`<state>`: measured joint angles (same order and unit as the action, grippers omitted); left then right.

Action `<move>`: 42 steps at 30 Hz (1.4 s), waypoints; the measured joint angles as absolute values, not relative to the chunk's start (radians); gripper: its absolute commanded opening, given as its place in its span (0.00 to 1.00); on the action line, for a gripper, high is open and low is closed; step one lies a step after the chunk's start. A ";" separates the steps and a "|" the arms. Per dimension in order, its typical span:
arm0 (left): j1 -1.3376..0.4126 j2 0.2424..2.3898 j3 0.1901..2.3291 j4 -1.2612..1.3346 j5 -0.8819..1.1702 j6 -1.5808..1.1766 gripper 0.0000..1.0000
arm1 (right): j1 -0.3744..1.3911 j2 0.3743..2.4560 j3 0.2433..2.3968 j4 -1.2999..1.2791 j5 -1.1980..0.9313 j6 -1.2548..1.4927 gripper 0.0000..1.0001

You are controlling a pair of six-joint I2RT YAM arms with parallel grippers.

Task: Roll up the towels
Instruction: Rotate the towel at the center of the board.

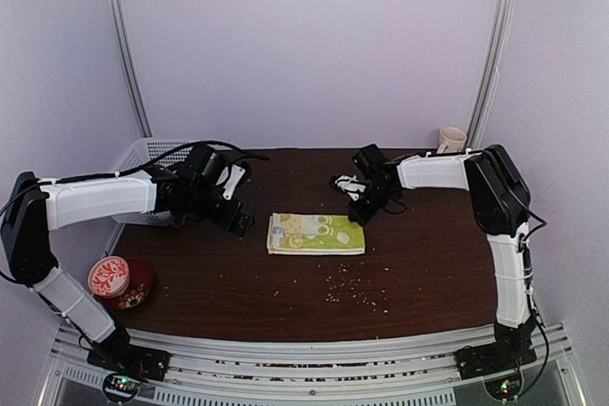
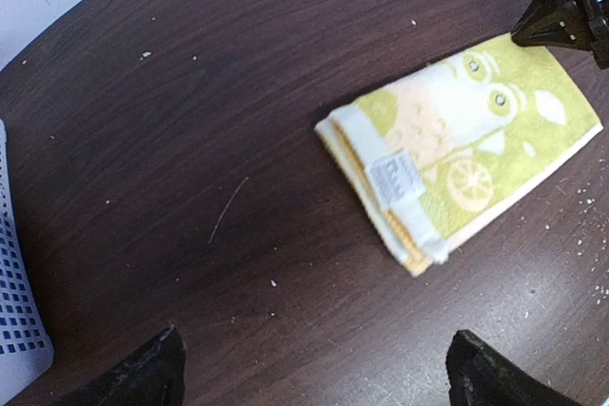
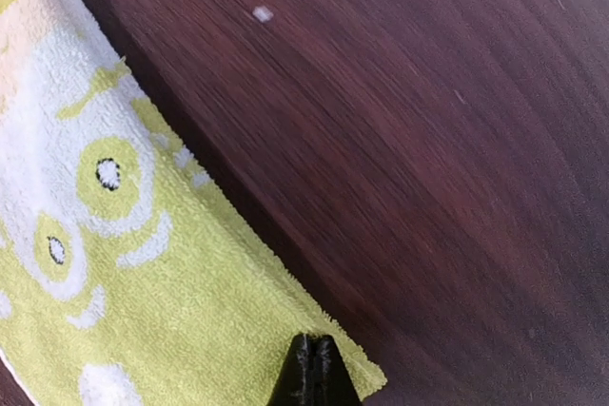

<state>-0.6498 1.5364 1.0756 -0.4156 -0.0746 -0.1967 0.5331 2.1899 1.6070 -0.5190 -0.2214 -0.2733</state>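
Right gripper (image 3: 314,368), arm reaching low, fingers pressed together at the far right corner of the folded yellow-green patterned terry towel (image 1: 316,234), pinch unclear, towel flat on the dark wooden table (image 1: 428,263); left gripper (image 2: 319,373) hangs spread wide just left of it.

Folded yellow-green towel (image 2: 457,154), dark table (image 2: 190,121), white basket (image 2: 13,316)

- dark brown wooden counter (image 1: 428,263), pale crumbs (image 1: 357,290) scattered toward near middle
- folded yellow-green patterned terry towel (image 1: 316,234) flat at centre
- white perforated plastic basket (image 1: 143,154), far left corner
- round red tub (image 1: 119,280), near left corner
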 measured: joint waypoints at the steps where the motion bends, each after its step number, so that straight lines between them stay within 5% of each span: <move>1: -0.650 1.534 1.071 -0.411 -0.075 -0.195 0.98 | 0.518 2.162 1.566 -0.519 -0.199 -0.266 0.00; 9: -0.649 1.520 1.051 -0.404 -0.072 -0.181 0.98 | 0.471 1.983 1.374 -0.704 -0.163 -0.274 0.16; 18: -0.633 1.495 1.048 -0.382 -0.042 -0.181 0.98 | 0.521 1.866 1.525 -0.844 -0.193 -0.338 0.15; 26: -0.619 1.495 1.042 -0.373 -0.023 -0.181 0.98 | 0.590 2.015 1.725 -0.702 -0.133 -0.379 0.14; 42: -0.606 1.495 1.042 -0.367 -0.014 -0.181 0.98 | 0.692 2.292 1.784 -0.541 0.091 -0.359 0.14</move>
